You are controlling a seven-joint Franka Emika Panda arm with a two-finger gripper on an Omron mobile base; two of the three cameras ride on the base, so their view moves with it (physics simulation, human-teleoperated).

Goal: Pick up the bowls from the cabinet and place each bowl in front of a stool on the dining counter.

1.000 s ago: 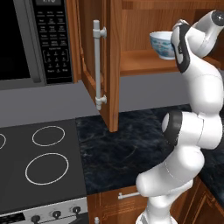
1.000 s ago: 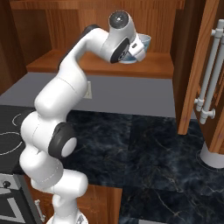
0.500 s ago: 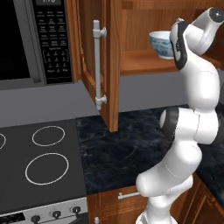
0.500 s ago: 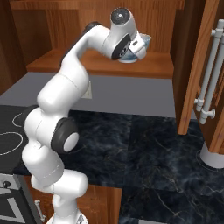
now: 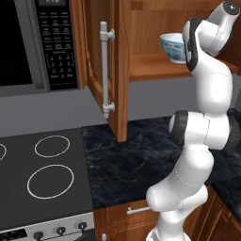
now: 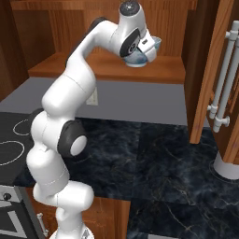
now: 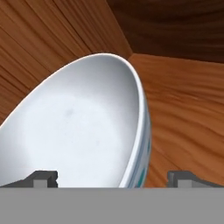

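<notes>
A white bowl point(image 5: 172, 47) with a blue-green pattern outside sits on the shelf point(image 5: 150, 67) of the open reddish-brown cabinet point(image 6: 105, 70). In the hand view the bowl point(image 7: 83, 127) is very close, and its rim runs between the two fingertips point(image 7: 43, 177). My gripper point(image 7: 113, 180) is open, one finger inside the bowl and one outside, neither pressing on it. From the right base view the gripper point(image 6: 148, 46) hangs over the bowl point(image 6: 138, 59). The stool and the dining counter are out of view.
The cabinet door point(image 5: 113, 70) with its silver bar handle point(image 5: 104, 70) stands open left of the arm; the other door point(image 6: 212, 70) is at the right. A microwave point(image 5: 28, 42) is at the left; a stovetop point(image 5: 42, 174) and the black worktop point(image 6: 163, 158) lie below.
The wrist has lifted and tipped slightly at the bowl. The bowl has stayed on the shelf, and the jaws have stayed open.
</notes>
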